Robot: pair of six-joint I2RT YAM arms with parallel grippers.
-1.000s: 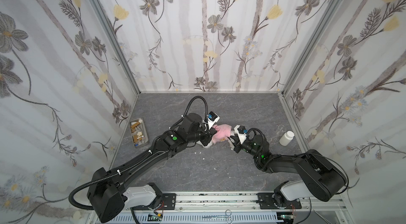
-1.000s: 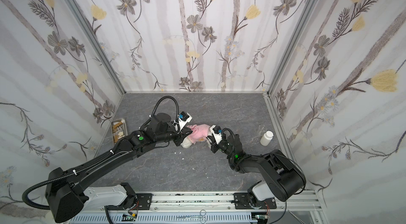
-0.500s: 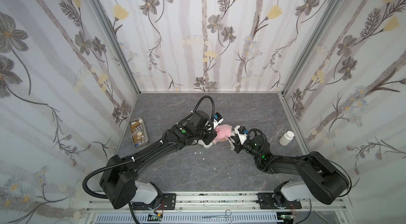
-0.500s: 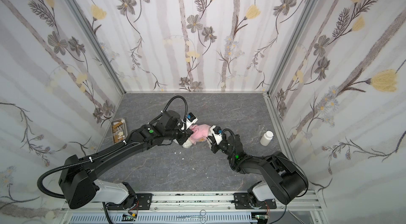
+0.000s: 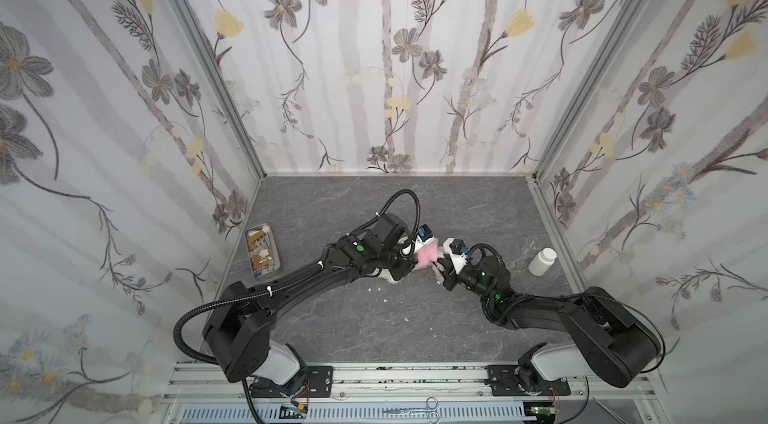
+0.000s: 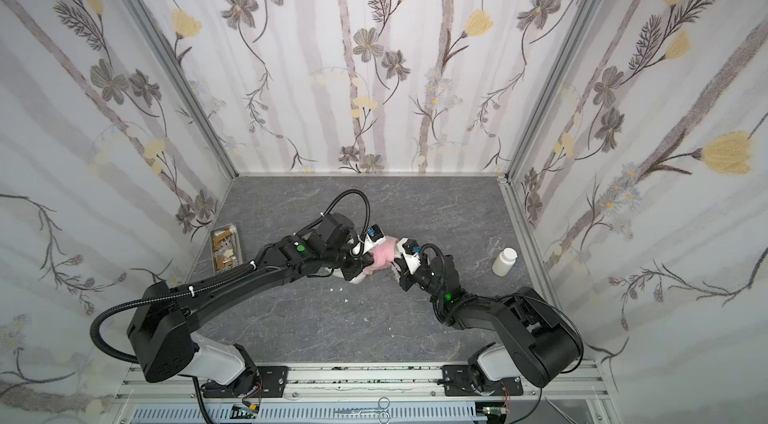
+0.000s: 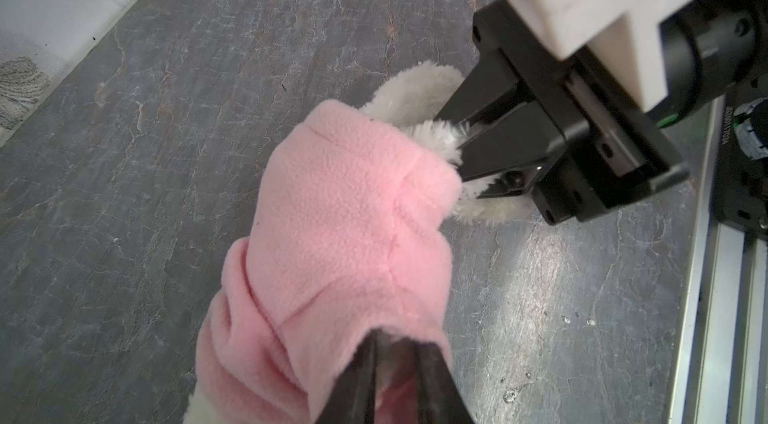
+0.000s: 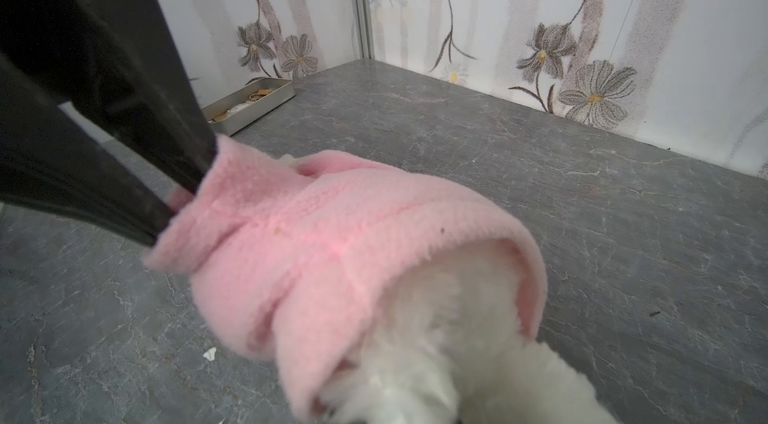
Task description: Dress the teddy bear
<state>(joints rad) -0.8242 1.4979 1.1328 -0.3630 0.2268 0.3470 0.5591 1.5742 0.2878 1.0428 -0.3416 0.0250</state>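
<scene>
Left tool (image 5: 415,263) and your right tool (image 5: 441,267) meet mid-counter (image 5: 374,326) in both top views, over one fluffy white plush teddy bear (image 6: 360,276) half inside one pink fleece hoodie (image 5: 426,255). Left wrist view: right tool (image 7: 457,143) clamped tight on fur, left tool (image 7: 397,343) nipping the hoodie hem. Right wrist view: fleece bunches at that pinch. I'd judge it light, soft and squashy, so take limbs and seams, not loose pile. Two tools, one teddy bear, one hoodie.
</scene>
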